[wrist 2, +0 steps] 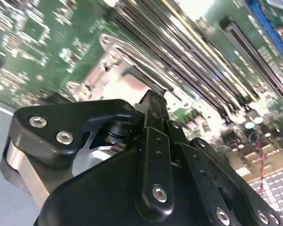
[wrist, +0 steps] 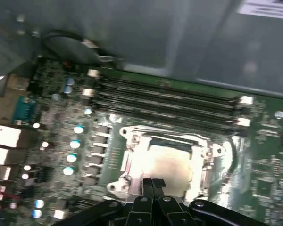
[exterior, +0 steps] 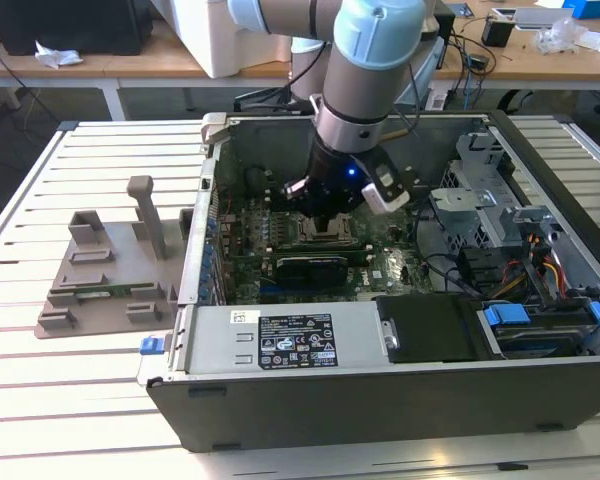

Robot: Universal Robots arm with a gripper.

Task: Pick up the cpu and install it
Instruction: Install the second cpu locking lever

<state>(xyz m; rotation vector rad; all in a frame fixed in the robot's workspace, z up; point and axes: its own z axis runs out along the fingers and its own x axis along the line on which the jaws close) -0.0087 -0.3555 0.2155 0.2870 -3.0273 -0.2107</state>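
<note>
The small flat square cpu with the shiny silver-grey top (wrist: 167, 165) is seen lying inside the silver metal socket frame (wrist: 128, 141) on the green motherboard (wrist: 269, 183), so the placing step is judged done or nearly done. The black gripper (wrist: 153, 184) is held just above the frame's near edge, its fingertips drawn together with nothing between them. Any further move is judged to call for a straight vertical path, since long dark memory slots (wrist: 170, 96) lie just beside the frame and little open room is left around it.
</note>
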